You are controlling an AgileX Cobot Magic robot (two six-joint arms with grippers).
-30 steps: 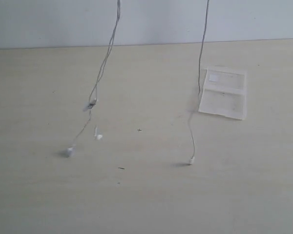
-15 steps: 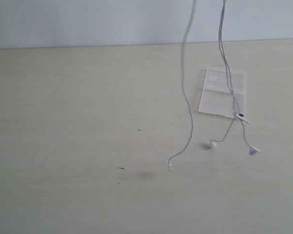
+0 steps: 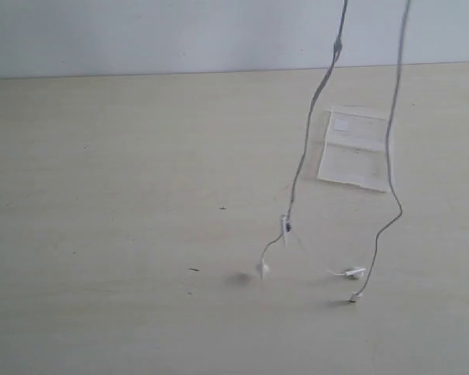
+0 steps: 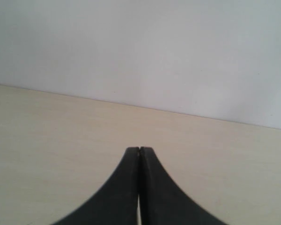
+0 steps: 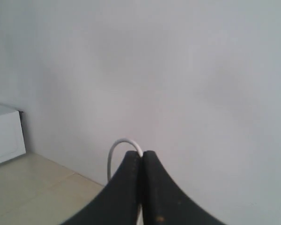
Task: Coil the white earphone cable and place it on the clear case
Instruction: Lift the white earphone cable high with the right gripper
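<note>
My right gripper (image 5: 142, 154) is pressed together on the cable (image 5: 116, 149), and a white loop arches out beside its tips. My left gripper (image 4: 139, 151) is pressed together too; I cannot tell if it pinches cable. Below, two strands hang to the table (image 3: 102, 195) near the case (image 3: 352, 148).

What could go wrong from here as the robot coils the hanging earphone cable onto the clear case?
1. The white earphone cable hangs uncoiled in two loose strands. Its earbuds and plug trail at the table and may snag or tangle.
2. Only a thin loop shows at the right gripper's shut jaws, so it might slip.
3. One strand hangs in front of the clear case and could nudge it.
</note>
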